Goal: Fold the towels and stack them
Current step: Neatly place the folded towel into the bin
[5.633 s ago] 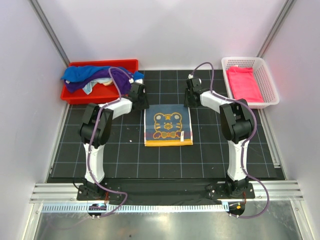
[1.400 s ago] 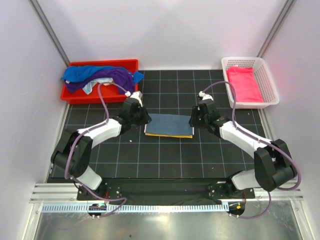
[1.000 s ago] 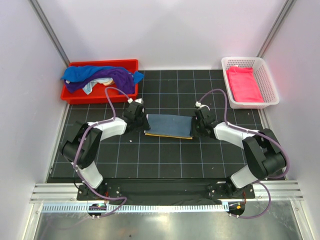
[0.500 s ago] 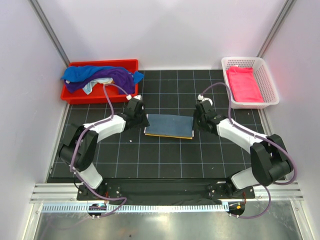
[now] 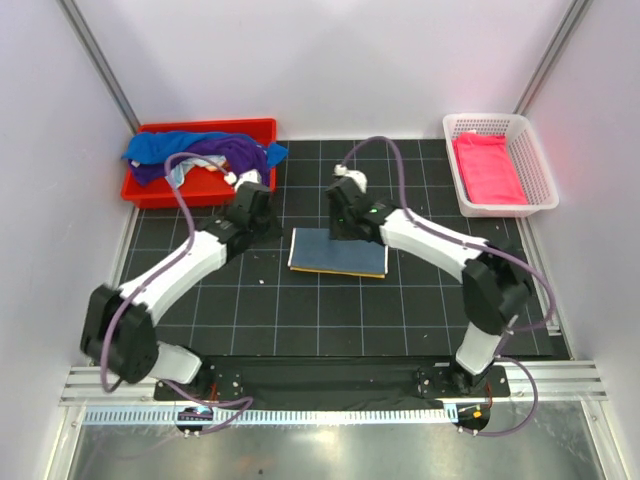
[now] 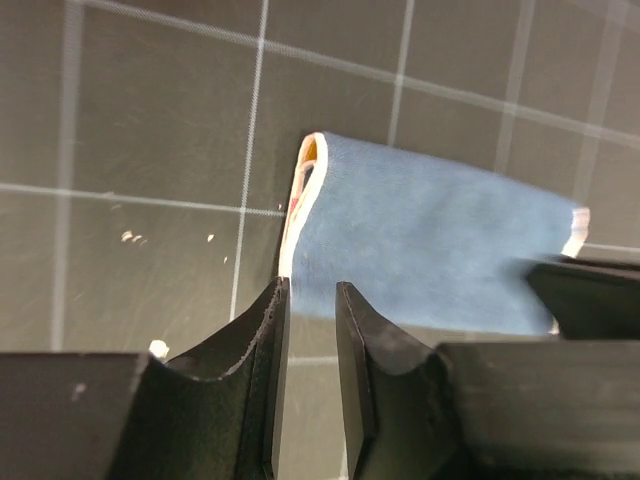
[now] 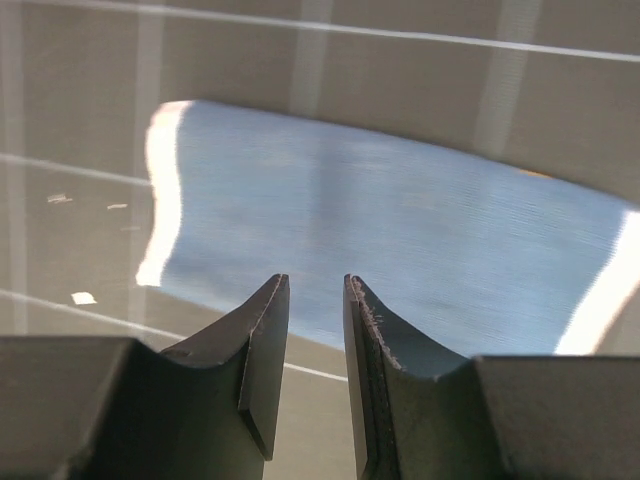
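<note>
Currently the slate blue towel (image 5: 338, 252) lies flat on the black gridded mat (image 5: 300, 310) between the two arms. It is doubled over, with a thin yellow-orange edge of the lower layer showing along its near side. The left gripper (image 6: 312, 300) hangs just off the towel's left end, its jaws a narrow slot apart with nothing in them. The right gripper (image 7: 314, 290) is above the far edge, toward the left half, and is likewise narrowly parted and empty. The step in hand looks like a fresh grasp, either for a second fold or to carry the towel to the stack; I cannot tell which. Either way, the right claw should probably spread a little wider, drop onto an end or corner, and pinch both layers together, since catching only the top one would likely peel the fold open. The cloth is limp, so a gentle move by the right arm alone should keep it from skewing. A pink towel (image 5: 487, 165) already lies folded in the white basket (image 5: 540, 180) at far right, the likely stacking spot. A heap of towels (image 5: 195, 152) waits in the red bin (image 5: 150, 190) at far left.
</note>
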You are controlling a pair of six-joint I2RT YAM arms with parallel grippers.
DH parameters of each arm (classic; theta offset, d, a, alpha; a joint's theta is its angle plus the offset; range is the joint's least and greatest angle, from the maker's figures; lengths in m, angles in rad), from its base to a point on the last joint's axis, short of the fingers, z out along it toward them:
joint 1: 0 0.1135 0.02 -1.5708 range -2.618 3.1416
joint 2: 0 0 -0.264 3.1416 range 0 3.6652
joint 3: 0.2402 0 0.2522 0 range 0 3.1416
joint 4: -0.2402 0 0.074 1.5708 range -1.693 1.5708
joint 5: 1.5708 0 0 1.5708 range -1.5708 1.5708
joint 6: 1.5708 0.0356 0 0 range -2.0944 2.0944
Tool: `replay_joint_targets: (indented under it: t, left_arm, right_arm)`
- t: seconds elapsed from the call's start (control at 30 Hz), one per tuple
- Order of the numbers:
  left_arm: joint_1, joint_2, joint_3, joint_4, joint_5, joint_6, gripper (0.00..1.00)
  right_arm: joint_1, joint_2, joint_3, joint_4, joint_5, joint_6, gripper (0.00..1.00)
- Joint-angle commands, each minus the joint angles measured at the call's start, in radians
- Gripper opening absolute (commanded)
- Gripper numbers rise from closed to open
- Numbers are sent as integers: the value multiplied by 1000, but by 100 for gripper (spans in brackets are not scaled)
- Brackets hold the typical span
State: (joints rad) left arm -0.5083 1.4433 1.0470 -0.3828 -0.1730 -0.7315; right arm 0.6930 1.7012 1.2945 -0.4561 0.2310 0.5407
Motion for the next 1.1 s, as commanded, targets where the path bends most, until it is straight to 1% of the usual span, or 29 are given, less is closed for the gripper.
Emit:
replay_joint_targets:
  t: [0.0, 0.07, 0.1, 0.17, 0.2, 0.27, 0.33, 0.4, 0.53, 0.73, 0.77, 0.9, 0.97, 1.07]
  left_arm:
    - [8, -194, 28, -138, -83, -42, 29]
    - [14, -268, 34, -180, -123, -42, 32]
    - [19, -329, 39, -229, -135, -40, 33]
    - [34, -394, 57, -266, -149, -36, 34]
    - [37, -443, 64, -281, -151, -28, 35]
    - [42, -477, 79, -321, -149, -19, 36]
    - [42, -510, 97, -352, -145, -5, 37]
    - [42, -527, 102, -366, -143, 6, 37]
    - [44, -554, 97, -376, -134, 36, 37]
    - [44, -558, 88, -383, -125, 63, 38]
    - [44, -558, 87, -383, -125, 67, 38]
    - [44, -560, 82, -381, -115, 72, 38]
    - [44, -560, 79, -383, -112, 75, 38]
    - [42, -560, 73, -383, -105, 73, 38]
  right_arm:
    - [103, 96, 162, -46, 85, 79, 35]
    - [144, 188, 254, -79, 108, 102, 36]
    - [157, 218, 285, -88, 113, 113, 35]
    - [192, 297, 342, -111, 142, 125, 38]
    - [204, 322, 397, -125, 157, 133, 39]
    - [226, 392, 449, -162, 186, 153, 42]
    - [232, 437, 512, -187, 208, 166, 43]
    - [243, 486, 563, -230, 252, 186, 46]
    - [247, 549, 612, -253, 275, 208, 51]
    - [250, 656, 713, -308, 301, 215, 53]
    - [249, 670, 741, -335, 307, 219, 53]
    - [252, 693, 746, -368, 346, 238, 53]
    - [252, 699, 740, -384, 360, 243, 51]
    - [252, 722, 738, -401, 340, 226, 47]
